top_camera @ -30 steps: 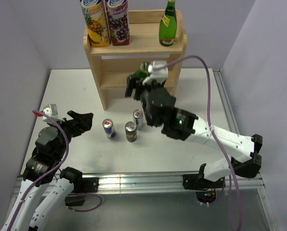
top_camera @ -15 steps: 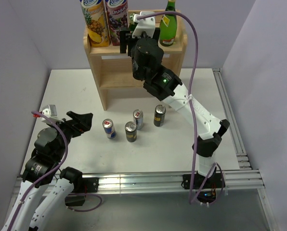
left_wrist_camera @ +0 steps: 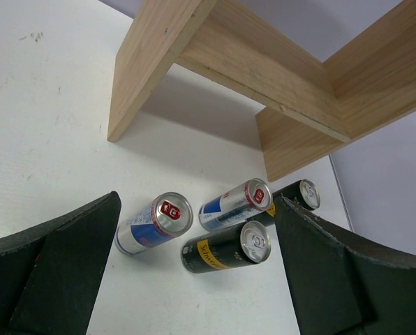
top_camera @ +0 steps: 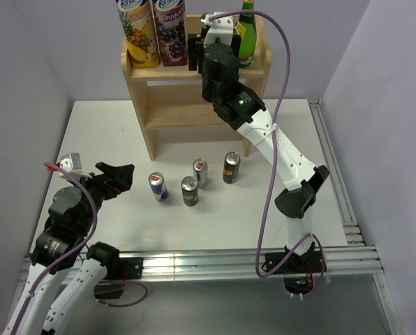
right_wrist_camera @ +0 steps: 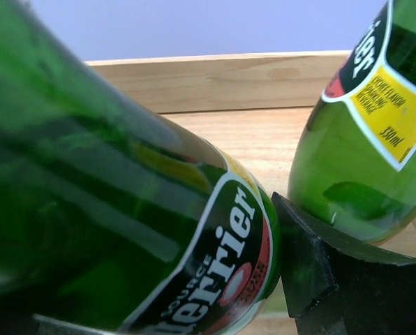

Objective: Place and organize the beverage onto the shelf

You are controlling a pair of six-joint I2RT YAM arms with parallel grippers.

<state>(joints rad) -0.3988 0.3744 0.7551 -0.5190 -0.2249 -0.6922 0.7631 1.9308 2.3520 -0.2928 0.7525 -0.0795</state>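
White table (top_camera: 110, 132), lilac walls (top_camera: 26, 63); L claw (top_camera: 126, 176) wide, empty; R claw (top_camera: 202, 52) tight round green bottle (right_wrist_camera: 124, 209) at shelf (top_camera: 165, 92)

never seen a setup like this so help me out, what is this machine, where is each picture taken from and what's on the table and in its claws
These are two robot arms bolted to a white table. The wide picture looks down from above and behind them; the two close-ups come from a camera on each wrist. Four drink cans stand on the table. The wooden shelf carries two juice cartons and a green bottle. The right claw grips a Perrier bottle beside it, at the top board. The left claw is open and empty.
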